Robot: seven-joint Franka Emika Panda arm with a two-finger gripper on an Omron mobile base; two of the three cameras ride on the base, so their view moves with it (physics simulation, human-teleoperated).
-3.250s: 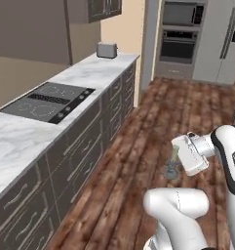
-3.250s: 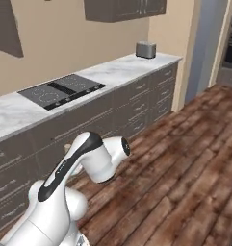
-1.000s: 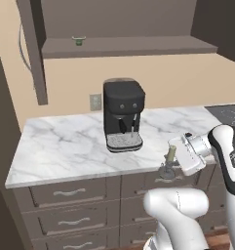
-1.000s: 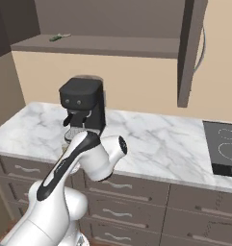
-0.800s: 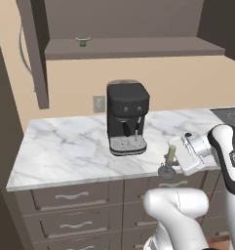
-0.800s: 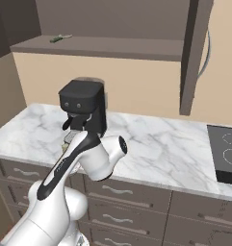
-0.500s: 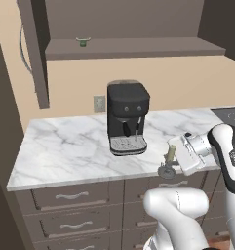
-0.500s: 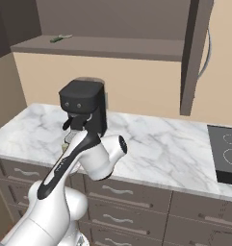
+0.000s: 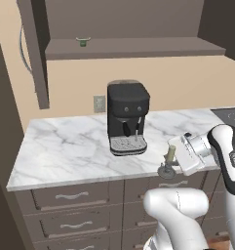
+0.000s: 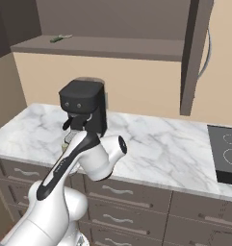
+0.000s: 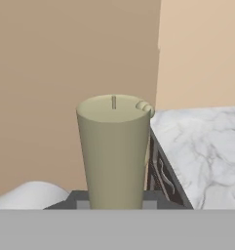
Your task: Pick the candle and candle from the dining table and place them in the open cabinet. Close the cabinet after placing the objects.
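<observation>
Your gripper (image 9: 173, 163) pinches the olive-beige candle (image 9: 170, 155) on its dark dish base (image 9: 166, 172), held upright in the air at the front edge of the marble counter (image 9: 65, 151), right of the coffee machine (image 9: 127, 117). If you lift it carelessly toward the open cabinet (image 9: 138, 46), it may hit the shelf edge or the door (image 9: 33, 53).

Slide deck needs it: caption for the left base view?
Gripper carries olive-beige candle on dark dish base before black coffee machine on marble counter.

Olive-beige candle (image 11: 114, 151); black coffee machine (image 9: 127, 116); grey-veined white counter (image 9: 70, 151).
</observation>
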